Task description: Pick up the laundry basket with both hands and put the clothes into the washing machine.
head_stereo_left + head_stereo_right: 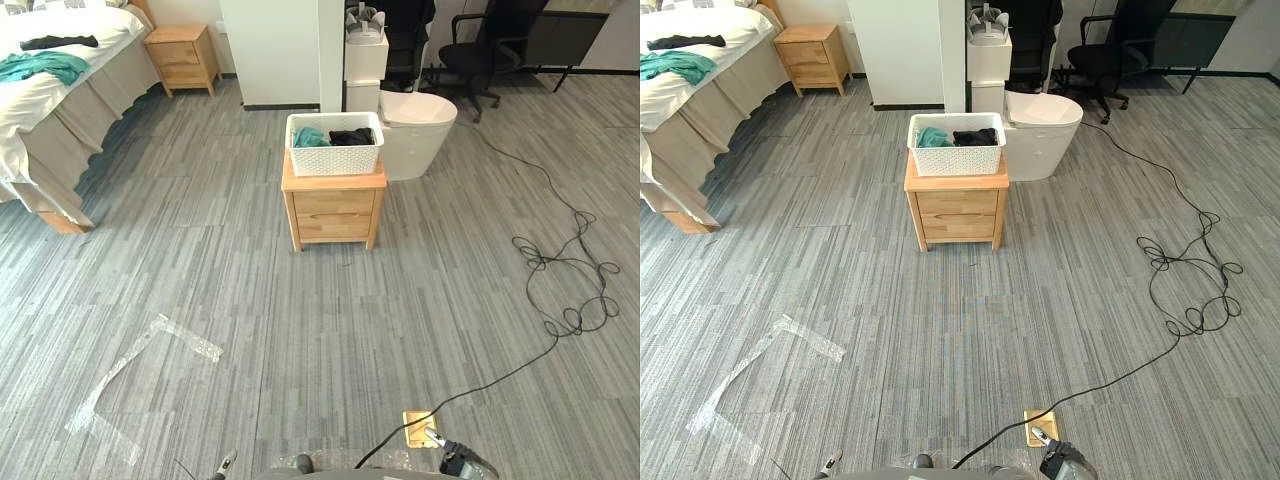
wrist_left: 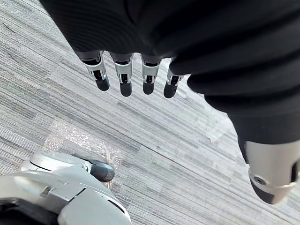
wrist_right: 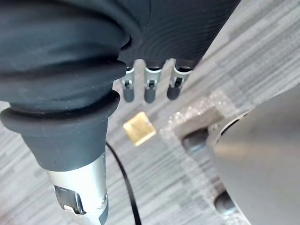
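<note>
A white perforated laundry basket stands on a small wooden nightstand in the middle of the room, a few steps ahead of me. Teal clothes and black clothes lie inside it. Just behind and to the right of the nightstand sits a white rounded appliance. My left hand hangs low over the grey floor, fingers straight, holding nothing. My right hand also hangs down beside me with straight fingers and is empty, far from the basket.
A bed with a teal garment and a black one on top stands at the far left, a second nightstand beside it. A white pillar and an office chair are at the back. A brass floor plate and clear tape mark the near floor.
</note>
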Controlling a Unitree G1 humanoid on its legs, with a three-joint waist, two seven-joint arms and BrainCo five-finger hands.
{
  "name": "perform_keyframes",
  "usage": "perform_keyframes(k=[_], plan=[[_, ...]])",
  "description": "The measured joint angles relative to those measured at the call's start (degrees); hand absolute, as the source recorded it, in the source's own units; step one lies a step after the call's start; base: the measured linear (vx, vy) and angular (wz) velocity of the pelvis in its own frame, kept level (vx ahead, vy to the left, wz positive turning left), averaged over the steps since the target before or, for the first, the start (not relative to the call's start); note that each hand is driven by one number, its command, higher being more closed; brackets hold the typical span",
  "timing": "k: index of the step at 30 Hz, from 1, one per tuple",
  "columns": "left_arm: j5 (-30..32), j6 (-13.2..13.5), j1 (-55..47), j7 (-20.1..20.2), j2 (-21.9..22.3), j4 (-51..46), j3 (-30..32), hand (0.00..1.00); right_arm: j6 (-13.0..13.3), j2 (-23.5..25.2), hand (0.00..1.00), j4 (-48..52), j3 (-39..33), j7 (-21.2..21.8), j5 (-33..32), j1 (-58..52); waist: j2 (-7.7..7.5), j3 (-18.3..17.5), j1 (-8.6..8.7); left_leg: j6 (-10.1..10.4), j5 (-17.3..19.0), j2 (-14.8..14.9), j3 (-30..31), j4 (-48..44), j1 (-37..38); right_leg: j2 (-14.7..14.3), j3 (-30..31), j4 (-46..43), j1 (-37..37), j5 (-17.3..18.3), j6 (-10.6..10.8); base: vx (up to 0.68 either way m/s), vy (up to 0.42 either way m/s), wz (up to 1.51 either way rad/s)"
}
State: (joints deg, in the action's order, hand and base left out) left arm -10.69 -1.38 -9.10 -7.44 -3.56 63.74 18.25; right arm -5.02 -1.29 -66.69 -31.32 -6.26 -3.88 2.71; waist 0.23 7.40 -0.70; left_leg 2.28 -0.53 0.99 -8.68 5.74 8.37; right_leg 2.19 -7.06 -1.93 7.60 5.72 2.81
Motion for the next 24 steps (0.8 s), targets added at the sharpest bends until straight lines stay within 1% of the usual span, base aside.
perform_keyframes(k=[14,19,24], plan=[[0.1,0.0,0.4,0.0,-0.1,1.4,-0.1,0.0,0.0,0.0,0.0,-1.6,0.8,0.0,0.2,0.3,-0.09,0.0,-0.01,0.0,0.0,0.0,-0.9,0.1,0.1,-0.1,0.2,0.7,0.4,-0.1,-0.2,0.0,-0.004,-0.01],[0.1,0.0,0.4,1.1,-0.2,1.4,-0.1,0.0,0.0,0.0,0.0,-1.6,0.9,0.0,0.7,0.3,-0.5,0.3,-0.02,0.0,0.0,0.0,-0.9,0.1,0.1,-0.1,0.2,1.0,0.6,-0.3,-0.4,-0.01,-0.005,0.0],[0.1,0.0,0.4,1.1,-0.6,1.5,-0.1,0.0,0.0,0.0,0.0,-1.6,1.0,0.0,1.3,0.3,-0.84,0.6,0.0,0.0,0.0,0.0,-0.9,0.1,0.4,-0.1,0.0,1.1,1.0,-0.3,-0.4,-0.02,-0.014,0.01]])
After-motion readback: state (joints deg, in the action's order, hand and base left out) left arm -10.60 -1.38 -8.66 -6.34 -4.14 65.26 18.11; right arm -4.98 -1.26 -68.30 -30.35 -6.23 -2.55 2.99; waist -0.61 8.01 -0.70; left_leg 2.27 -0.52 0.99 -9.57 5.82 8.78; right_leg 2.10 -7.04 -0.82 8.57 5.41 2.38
